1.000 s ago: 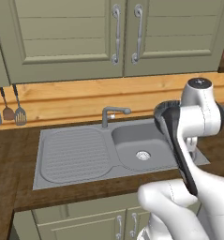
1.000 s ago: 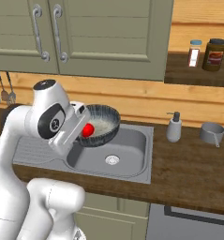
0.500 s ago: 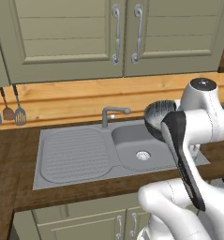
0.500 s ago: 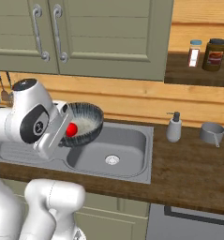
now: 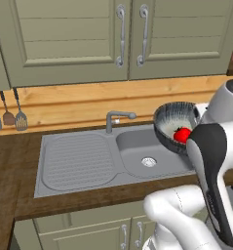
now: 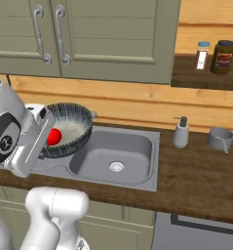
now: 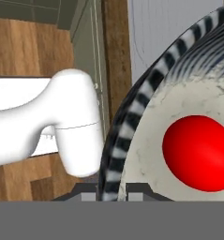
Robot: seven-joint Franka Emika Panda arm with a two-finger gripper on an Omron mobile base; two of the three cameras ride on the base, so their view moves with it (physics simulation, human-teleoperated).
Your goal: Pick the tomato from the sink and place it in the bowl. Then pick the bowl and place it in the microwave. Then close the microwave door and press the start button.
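- One tomato, and we're carrying it inside the one bowl, up in the air over the right end of the sink, tipped so its pale inside faces the cameras.
- From the right base view the bowl hangs over the left edge of the basin with the tomato low against its inner wall.
- Hand view: the tomato sits right on the whitish inside, and the bowl's ribbed rim runs down between our jaws, so they look clamped on the bowl's edge.
- One faucet behind the sink, one drain in the basin, one ribbed draining board on the left.
- Two cabinet door handles overhead.
- Three utensils hang on the wall to the left.
- On the bench right of the sink: one soap dispenser and one grey cup.
- Two jars stand on the shelf above.
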